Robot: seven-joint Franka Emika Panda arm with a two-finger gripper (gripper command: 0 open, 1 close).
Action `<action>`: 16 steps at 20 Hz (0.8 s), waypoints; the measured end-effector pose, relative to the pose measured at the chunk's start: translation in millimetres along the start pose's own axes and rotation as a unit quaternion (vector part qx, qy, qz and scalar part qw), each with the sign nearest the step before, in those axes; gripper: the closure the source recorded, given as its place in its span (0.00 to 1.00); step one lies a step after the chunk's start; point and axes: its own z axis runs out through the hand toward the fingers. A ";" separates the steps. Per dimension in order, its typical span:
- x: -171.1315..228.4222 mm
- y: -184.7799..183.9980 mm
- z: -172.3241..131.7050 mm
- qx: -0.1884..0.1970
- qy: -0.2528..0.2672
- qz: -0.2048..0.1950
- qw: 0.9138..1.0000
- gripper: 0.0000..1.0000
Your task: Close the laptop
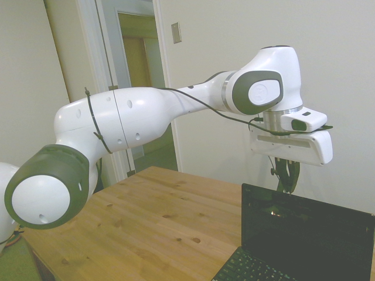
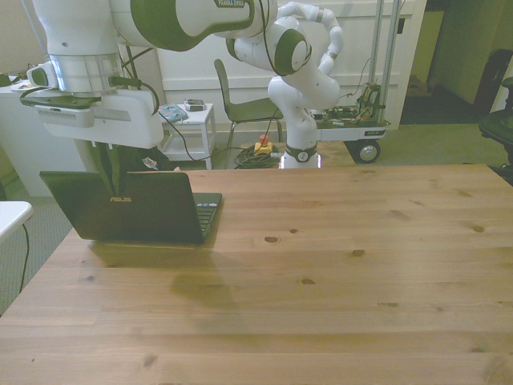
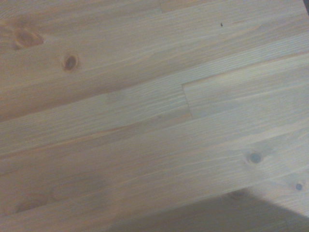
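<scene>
The black laptop (image 1: pixel 306 229) stands open near the table's edge, on the front view's left. Its dark screen is upright and its keyboard (image 1: pixel 245 270) lies flat. In the front view I see the back of the laptop (image 2: pixel 124 207) lid with a small logo. My gripper (image 1: pixel 287 181) hangs just above the lid's top edge, on the back side of it, pointing down. Its dark fingers look shut with nothing between them. In the front view the gripper (image 2: pixel 112 164) is partly in front of the lid. The wrist view shows only bare wooden planks (image 3: pixel 145 111).
The wooden table (image 2: pixel 337 265) stretches wide toward the front view's right. Beyond its far edge stand a chair (image 2: pixel 240 104), a wheeled cart (image 2: pixel 353 128) and a white side table (image 2: pixel 188 120). A white surface (image 2: pixel 12 212) sits off the table's left side.
</scene>
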 end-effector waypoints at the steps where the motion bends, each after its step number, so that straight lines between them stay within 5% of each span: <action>1: -1.5 0.2 2.0 -0.005 0.000 -0.002 1.000 1.00; 12: -47.8 49.9 -6.9 -0.053 -0.019 -0.026 0.998 1.00; 16: -61.3 85.4 22.0 -0.072 -0.035 -0.022 0.997 1.00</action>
